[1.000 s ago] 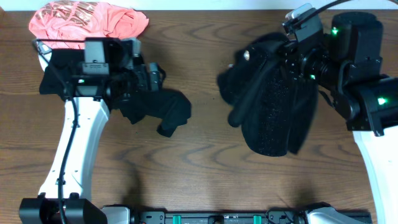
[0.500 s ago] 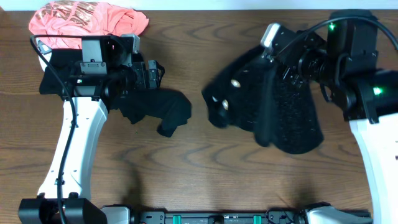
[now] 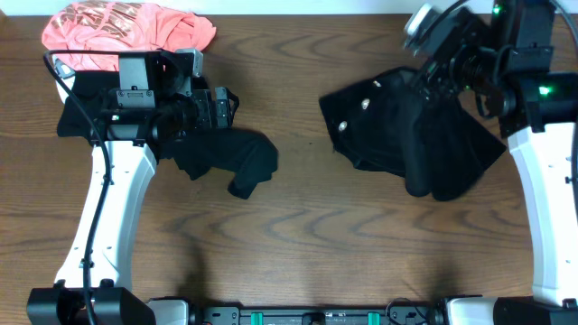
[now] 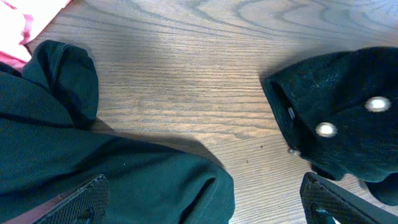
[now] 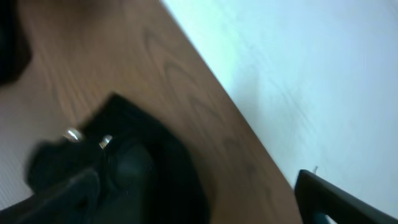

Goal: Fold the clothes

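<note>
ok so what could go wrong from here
The black speckled garment lies bunched and overlapped on itself, so a fold now could lock in creases. The matte black top is partly hidden under the left arm, which might drag it when moving. The coral-pink shirt sits at the far edge of the table and could get nudged off.

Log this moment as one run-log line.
left gripper open over matte black top | right gripper open by black speckled garment spread on wooden table | coral-pink printed shirt bunched far-left
</note>
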